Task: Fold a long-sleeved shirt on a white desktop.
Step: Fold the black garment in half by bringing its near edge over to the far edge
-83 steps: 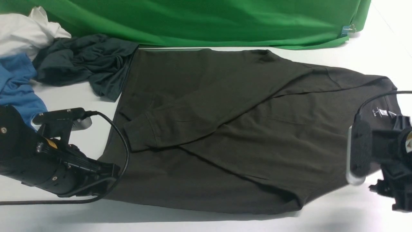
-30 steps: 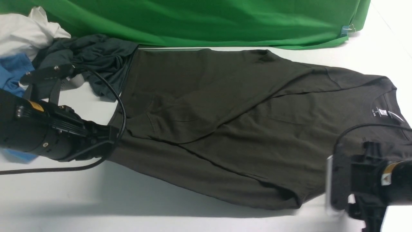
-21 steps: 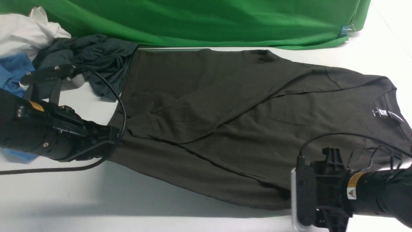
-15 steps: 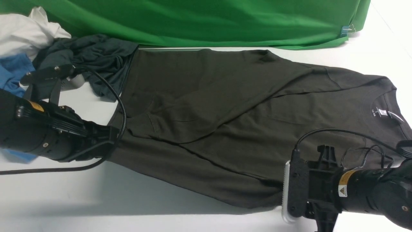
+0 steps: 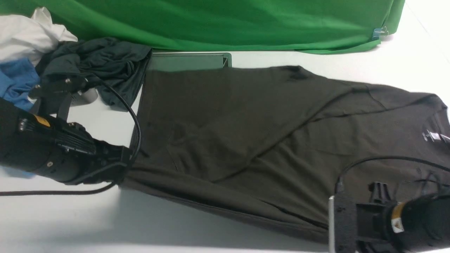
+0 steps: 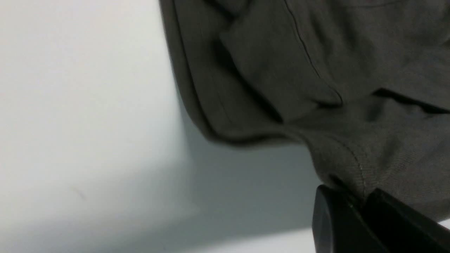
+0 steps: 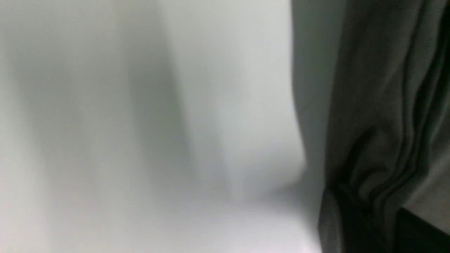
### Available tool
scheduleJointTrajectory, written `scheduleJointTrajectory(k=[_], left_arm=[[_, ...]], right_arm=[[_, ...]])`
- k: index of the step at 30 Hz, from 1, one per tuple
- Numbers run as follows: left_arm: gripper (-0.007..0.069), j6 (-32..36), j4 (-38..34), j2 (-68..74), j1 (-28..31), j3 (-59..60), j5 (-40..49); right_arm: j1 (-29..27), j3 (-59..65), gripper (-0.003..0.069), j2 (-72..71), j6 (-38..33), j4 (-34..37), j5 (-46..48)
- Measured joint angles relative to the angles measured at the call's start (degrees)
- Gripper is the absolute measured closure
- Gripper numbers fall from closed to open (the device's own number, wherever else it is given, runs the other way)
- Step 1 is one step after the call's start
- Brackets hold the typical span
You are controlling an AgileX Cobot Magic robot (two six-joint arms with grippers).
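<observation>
In the front view the fingertips of both grippers are hard to make out: the left arm's own body and its looping cable cover the left gripper, and the right gripper is partly cut off by the lower edge. The wrist views show more. The left gripper is clenched on a gathered edge of the long-sleeved shirt, and the right gripper is clenched on bunched folds of the same garment, though its fingers are dark and blurred there. The shirt's far right side runs out of the front view, and the cable and wires of the right arm cross its lower right part; the lettering on its neck label is too smeared to read. The shirt lies across the middle and right of the white desktop, one sleeve laid over the body, its near edge drawn up between the two grippers with a shadow beneath. Past its far edge part of a framed rectangular hatch shows. At the left, partly behind the left arm, a dark slate-grey garment, a blue garment and a white cloth lie crumpled together. Bright green cloth spans the far side, with a clip near its right end.
</observation>
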Motion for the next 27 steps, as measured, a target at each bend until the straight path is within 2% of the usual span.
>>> scheduleJointTrajectory(k=[7, 12, 19, 27], left_arm=[[0.0582, 0.00, 0.60, -1.38, -0.04, 0.00, -2.21], [0.0582, 0.00, 1.09, 1.85, -0.04, -1.35, -5.95], [0.0582, 0.19, 2.18, 13.61, -0.04, -14.01, -8.83], [0.0582, 0.19, 3.32, 27.63, -0.04, -30.97, -9.21]], right_arm=[[0.00, -8.07, 0.0606, -4.21, 3.00, -0.50, 10.00], [-1.15, -17.30, 0.0606, -0.85, 3.07, -0.50, 11.47], [-9.13, -39.47, 0.0606, 14.77, 1.27, -0.50, 17.39], [-12.17, -60.68, 0.0607, 28.54, -1.35, -0.50, 23.22]])
